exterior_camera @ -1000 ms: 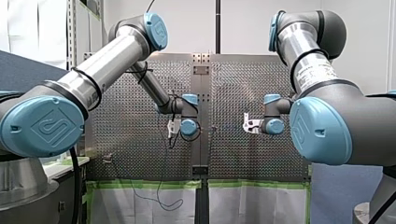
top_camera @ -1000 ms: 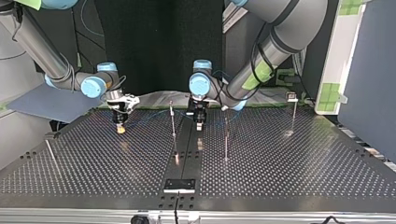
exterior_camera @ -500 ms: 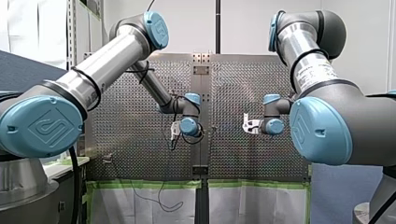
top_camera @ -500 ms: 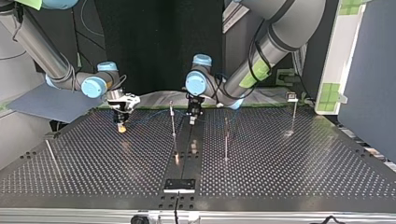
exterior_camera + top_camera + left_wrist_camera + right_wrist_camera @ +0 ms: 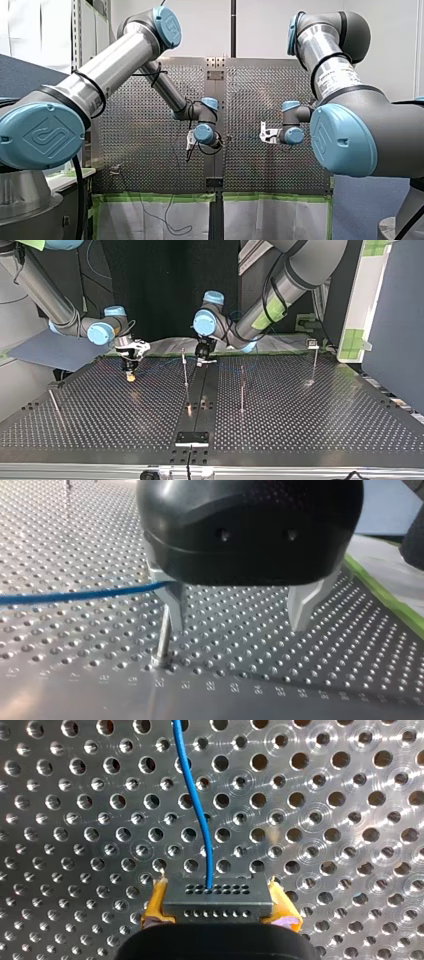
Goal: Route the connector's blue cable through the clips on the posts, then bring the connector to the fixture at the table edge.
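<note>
Showing the perforated bench [image 5: 300, 415] with both pincers low over it.
The left pincer [image 5: 238, 622] is released, its metal fingers spread, one finger just beside a thin post [image 5: 162, 637]. The right pincer [image 5: 129, 375], with yellow pads, is clenched on the grey connector [image 5: 218, 896] above the bench at the top view's left. The blue cable [image 5: 192, 785] leaves the connector and reaches the left pincer's finger.

Left claw [image 5: 237, 625] spread, right claw [image 5: 217, 890] clamped
</note>
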`<state>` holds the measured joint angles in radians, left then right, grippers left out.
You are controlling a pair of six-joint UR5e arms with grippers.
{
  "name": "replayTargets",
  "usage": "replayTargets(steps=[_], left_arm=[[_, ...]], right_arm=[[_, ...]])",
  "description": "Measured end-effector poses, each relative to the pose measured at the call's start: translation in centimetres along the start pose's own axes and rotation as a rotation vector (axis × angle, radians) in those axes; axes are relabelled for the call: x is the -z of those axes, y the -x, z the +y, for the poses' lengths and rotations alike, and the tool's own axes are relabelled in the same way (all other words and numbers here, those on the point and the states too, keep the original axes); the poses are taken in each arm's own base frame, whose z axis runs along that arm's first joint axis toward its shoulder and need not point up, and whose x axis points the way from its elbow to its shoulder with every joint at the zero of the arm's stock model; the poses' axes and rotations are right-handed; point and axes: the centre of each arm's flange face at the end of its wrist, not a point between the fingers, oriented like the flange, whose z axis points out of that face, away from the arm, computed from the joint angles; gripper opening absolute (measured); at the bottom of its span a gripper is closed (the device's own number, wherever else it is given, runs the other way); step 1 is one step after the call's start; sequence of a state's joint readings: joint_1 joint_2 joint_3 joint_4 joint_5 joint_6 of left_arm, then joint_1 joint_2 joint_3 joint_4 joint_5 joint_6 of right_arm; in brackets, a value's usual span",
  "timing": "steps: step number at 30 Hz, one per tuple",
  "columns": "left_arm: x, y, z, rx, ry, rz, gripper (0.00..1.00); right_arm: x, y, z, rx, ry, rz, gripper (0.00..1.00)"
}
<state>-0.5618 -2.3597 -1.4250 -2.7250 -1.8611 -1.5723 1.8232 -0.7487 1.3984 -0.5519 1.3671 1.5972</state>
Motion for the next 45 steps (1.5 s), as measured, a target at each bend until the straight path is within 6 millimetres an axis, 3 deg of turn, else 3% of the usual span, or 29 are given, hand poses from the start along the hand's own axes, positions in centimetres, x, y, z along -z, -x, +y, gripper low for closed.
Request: replayTargets(steps=[11,27,45], left_arm=[[1.3,2.9,-0.9,0.009,-0.015,-0.039,1.0],[3.0,1.7,-1.6,-0.001,-0.031,-0.015,1.0],[4.8,2.1,-4.4,-0.012,-0.066,-0.021,1.0]], right_arm=[[0.1,0.1,-0.1,-0.002,0.0,-0.01,0.0],[0.2,0.2,-0.1,-0.003,0.0,-0.017,0.0],[0.2,0.3,-0.1,-0.005,0.0,-0.024,0.0]])
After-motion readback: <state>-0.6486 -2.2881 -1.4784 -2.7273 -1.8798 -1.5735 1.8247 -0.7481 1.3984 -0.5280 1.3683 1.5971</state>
